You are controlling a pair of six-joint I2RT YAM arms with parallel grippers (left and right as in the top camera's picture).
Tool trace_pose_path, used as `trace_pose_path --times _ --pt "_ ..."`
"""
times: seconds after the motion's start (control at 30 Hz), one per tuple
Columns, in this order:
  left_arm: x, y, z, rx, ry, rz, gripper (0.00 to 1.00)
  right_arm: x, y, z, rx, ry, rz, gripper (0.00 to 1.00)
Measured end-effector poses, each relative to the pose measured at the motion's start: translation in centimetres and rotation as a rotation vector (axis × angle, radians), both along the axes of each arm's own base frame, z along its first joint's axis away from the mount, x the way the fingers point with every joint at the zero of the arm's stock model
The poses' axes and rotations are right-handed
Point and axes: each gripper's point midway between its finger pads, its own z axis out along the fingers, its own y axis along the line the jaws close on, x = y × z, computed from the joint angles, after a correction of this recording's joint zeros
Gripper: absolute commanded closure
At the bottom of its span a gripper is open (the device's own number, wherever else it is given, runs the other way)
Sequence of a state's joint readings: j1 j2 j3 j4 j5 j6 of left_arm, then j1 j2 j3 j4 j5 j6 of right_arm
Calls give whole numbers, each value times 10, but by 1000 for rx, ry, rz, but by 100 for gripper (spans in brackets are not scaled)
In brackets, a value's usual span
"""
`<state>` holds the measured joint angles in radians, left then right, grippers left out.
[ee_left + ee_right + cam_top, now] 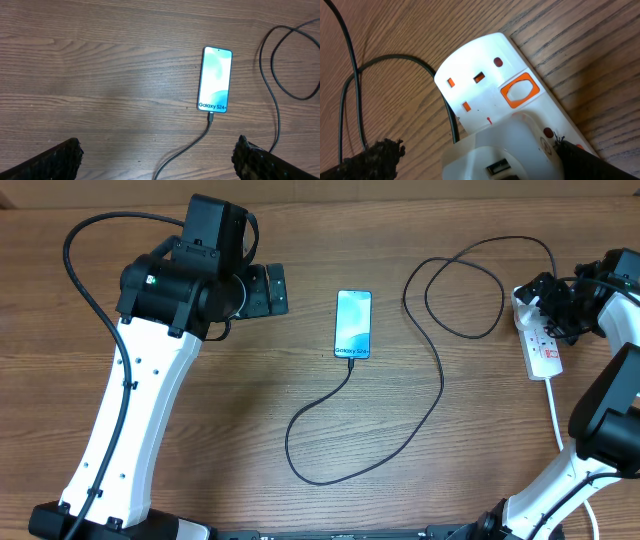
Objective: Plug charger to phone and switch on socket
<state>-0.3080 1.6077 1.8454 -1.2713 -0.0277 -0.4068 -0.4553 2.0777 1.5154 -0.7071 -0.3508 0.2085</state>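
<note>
Left gripper [157, 161]: held above the table [300, 220] with its 2 fingers [55, 160] spread wide; nothing is gripped between them.
Right gripper [477, 160]: its 2 fingers [372, 159] are likewise set wide apart and no object is clamped; contact with what lies below cannot be told.
Phone [215, 80]: laid flat and screen-up ahead of the left fingers, well apart from them and nearer 1 finger than the other; the short edge with the "Galaxy S24+" text is turned toward the fingers.
Charger [440, 380]: its connector tip [211, 119] is seen joined to that short edge of the phone, and the black cable is led back from there through the gap between the left fingers. Further loops of it are laid ahead of the right fingers, beside the socket.
Socket [485, 75]: placed directly below and ahead of the right fingers, on the table, far from the left fingers.
White block [505, 155]: seated on the socket between the 2 right fingers, with the black cable run in at its edge.
Switch [520, 91]: an orange-ringed rocker, found just ahead of 1 right finger; its position cannot be told.
White cord [555, 420]: led away from the socket's end, behind the right fingers.
</note>
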Motion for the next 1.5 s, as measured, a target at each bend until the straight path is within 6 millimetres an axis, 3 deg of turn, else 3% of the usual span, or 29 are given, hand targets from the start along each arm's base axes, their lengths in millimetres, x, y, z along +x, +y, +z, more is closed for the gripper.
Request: trace_pose_path --times 1.5 --pt "0 0 0 0 0 0 0 1 -6 1 -16 -14 1 0"
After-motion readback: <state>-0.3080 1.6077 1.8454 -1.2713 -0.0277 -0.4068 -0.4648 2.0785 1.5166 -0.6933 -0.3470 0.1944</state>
